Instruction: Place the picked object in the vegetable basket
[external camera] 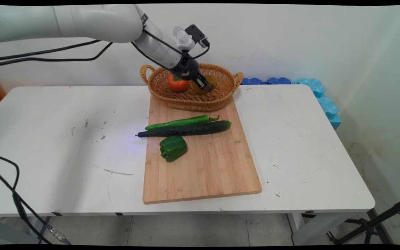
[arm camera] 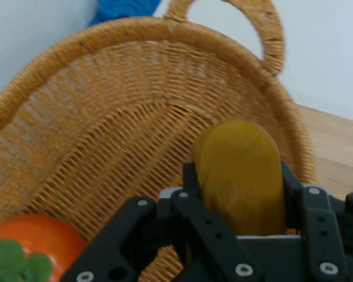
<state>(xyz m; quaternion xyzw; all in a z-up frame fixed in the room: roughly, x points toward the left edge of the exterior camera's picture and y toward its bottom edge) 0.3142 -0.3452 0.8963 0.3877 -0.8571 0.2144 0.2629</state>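
Observation:
My gripper [external camera: 205, 85] reaches down into an oval wicker basket [external camera: 189, 100] at the far end of a wooden cutting board [external camera: 214, 166]. It is shut on a smooth yellow-brown oval thing [external camera: 211, 82], perhaps a potato. In the hand view that yellow-brown oval [arm camera: 241, 176] stands between the two fingers of the gripper [arm camera: 238, 197], inside the basket's woven wall [arm camera: 106, 135]. An orange persimmon with a green top [external camera: 177, 84] lies in the basket just left of the gripper, and it shows at the lower left of the hand view [arm camera: 23, 247].
On the board lie a long green chilli [external camera: 182, 122], a dark cucumber [external camera: 186, 129] right beside it, and a green bell pepper [external camera: 173, 148] nearer the front. Blue foam blocks [external camera: 321, 97] line the table's far right edge. Black cables hang at the left.

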